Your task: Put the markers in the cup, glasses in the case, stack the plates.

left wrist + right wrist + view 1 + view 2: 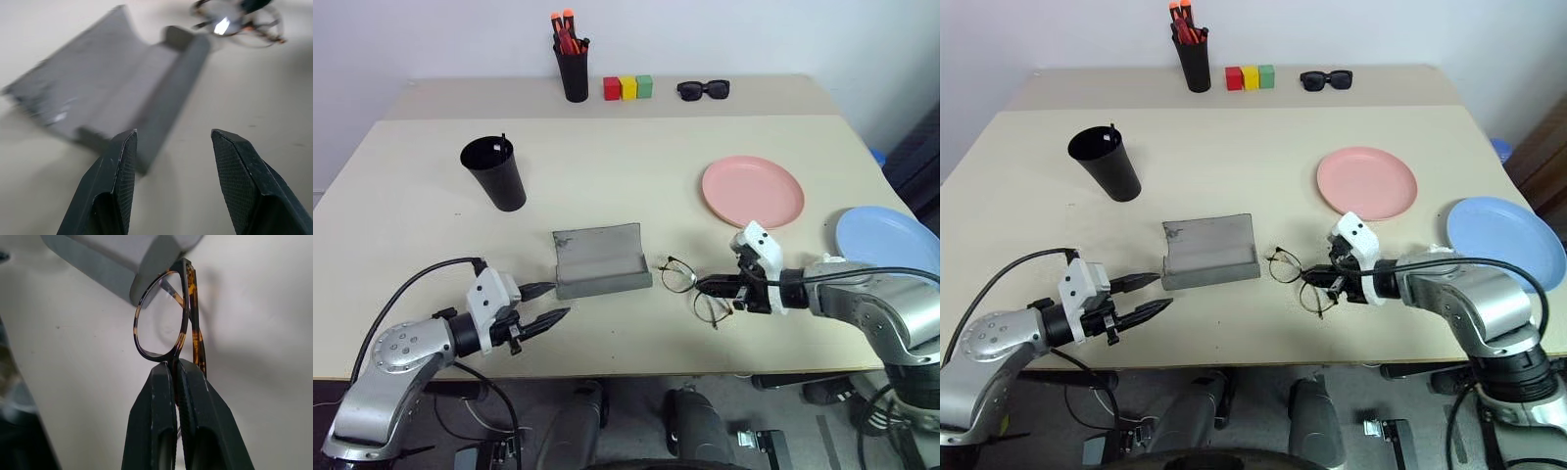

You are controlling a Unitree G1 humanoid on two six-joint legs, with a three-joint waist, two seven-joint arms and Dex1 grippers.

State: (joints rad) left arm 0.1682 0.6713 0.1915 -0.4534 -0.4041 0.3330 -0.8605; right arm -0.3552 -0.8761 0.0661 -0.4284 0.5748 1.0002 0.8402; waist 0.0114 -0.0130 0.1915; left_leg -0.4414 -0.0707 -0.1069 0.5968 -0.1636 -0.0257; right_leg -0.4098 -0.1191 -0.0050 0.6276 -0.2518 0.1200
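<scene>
Right end effector is clamped on the glasses at the bridge; thin frame may twist or slip. Left end effector is held open near the case.

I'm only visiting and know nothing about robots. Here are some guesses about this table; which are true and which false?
1. The right tool is shut on the glasses. True.
2. The grey case lies closed. False: it lies open, with nothing in it.
3. The left tool holds a marker. False: its fingers stand apart with nothing between them, near the case.
4. The pink plate is stacked on the blue plate. False: they lie side by side, apart.
5. The black sunglasses lie at the far side of the table, beside three coloured blocks. True.
</scene>
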